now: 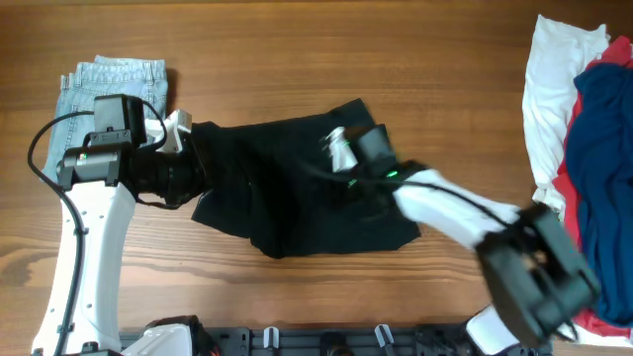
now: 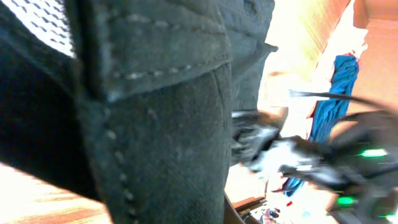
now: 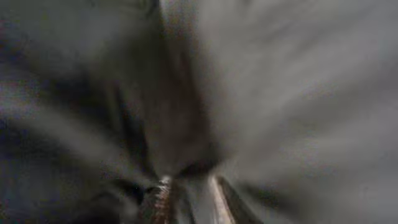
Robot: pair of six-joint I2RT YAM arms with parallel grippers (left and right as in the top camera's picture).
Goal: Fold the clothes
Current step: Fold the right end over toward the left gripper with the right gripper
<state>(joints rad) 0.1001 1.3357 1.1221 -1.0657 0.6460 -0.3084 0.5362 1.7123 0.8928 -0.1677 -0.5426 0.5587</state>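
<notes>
- Black trousers (image 1: 297,188), where?
- Mid tabletop (image 1: 415,59), crumpled. Left edge pinched tight in the left gripper (image 1: 188,133), probably to anchor or lift that end for a fold.
- And the right gripper (image 1: 334,148)?
- Down on the middle of the cloth. Open narrowly, too blurred to tell whether holding anything.
- Counted?
- One black pair. One denim piece (image 1: 109,79) far left, apparently folded. Heap at right: one white garment (image 1: 549,89), one red garment (image 1: 621,49), one navy garment (image 1: 603,158).

The trousers (image 1: 272,178) lie centred on the table (image 1: 396,49), jeans (image 1: 129,74) to their left, garment heap (image 1: 593,168) far right
</notes>
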